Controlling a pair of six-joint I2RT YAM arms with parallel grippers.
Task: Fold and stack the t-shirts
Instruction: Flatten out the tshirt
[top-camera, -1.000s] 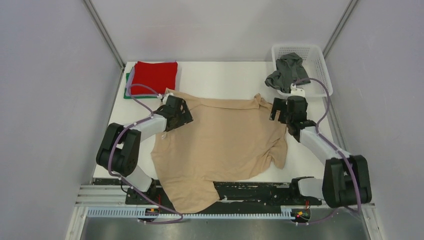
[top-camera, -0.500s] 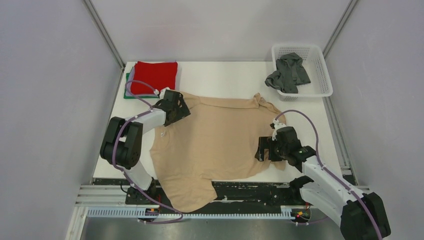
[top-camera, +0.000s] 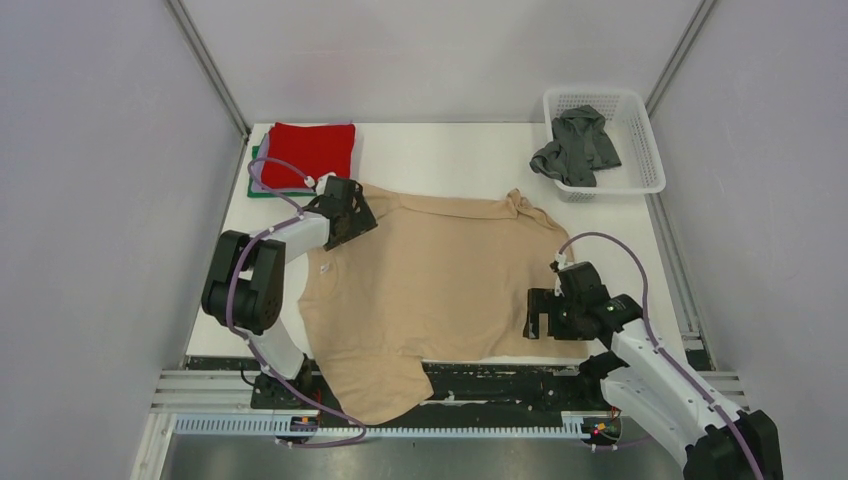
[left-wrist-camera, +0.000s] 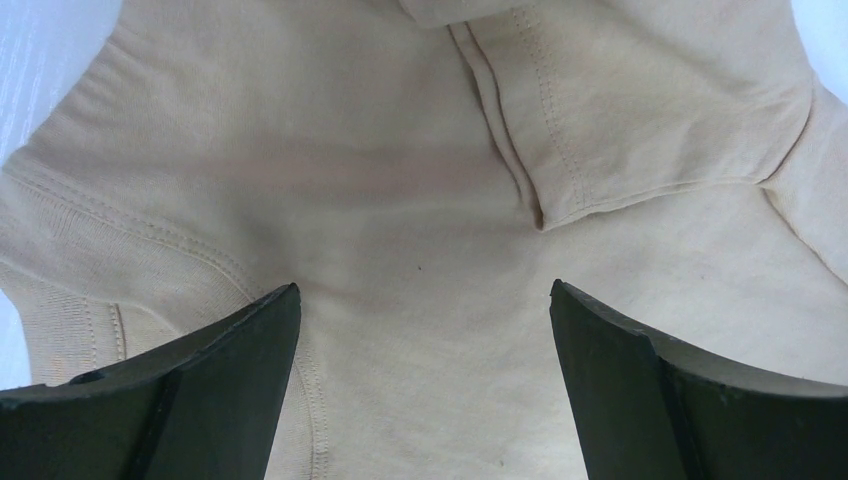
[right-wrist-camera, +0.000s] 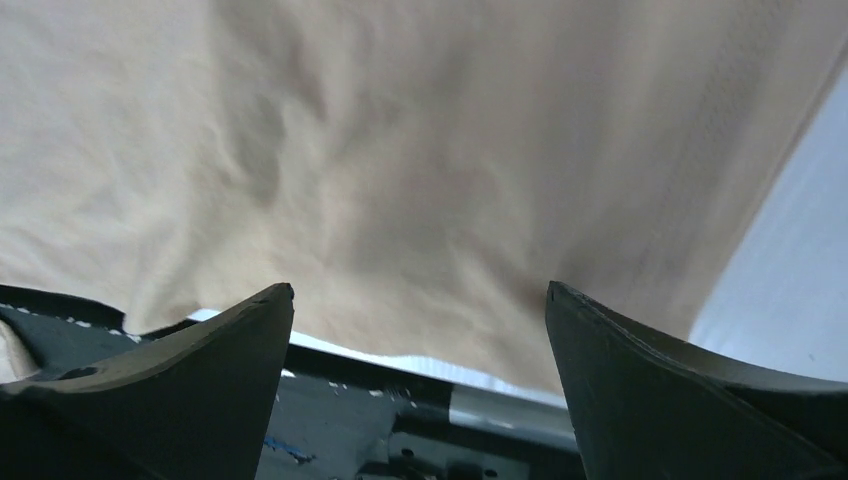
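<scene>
Tan t-shirt (top-camera: 440, 270) lies spread face-down or face-up (cannot tell) across the middle of the white table (top-camera: 450, 150). Its near-left corner droops off the front edge onto the black rail (top-camera: 500, 380). The body is mostly flat and the right side is a bit bunched.

Left gripper (top-camera: 345, 208) sits over the shirt's far-left shoulder by the sleeve seam. In the wrist view its fingers (left-wrist-camera: 230, 360) are wide apart with only cloth between them and nothing pinched.

Right gripper (top-camera: 540, 312) is at the near-right hem by the table edge, jaws also wide and empty. That wrist view is blurred.

Red folded shirt (top-camera: 308, 152) is stacked at the far left with a green one (top-camera: 258, 186) showing under it. Dark grey shirt (top-camera: 575, 145) waits in the white mesh basket (top-camera: 645, 170).

Step, as I judge it: laying out the tan shirt before the first fold. Next move likely needs both grippers to drop and pinch shoulder and hem, then pull the hanging corner back onto the table.
</scene>
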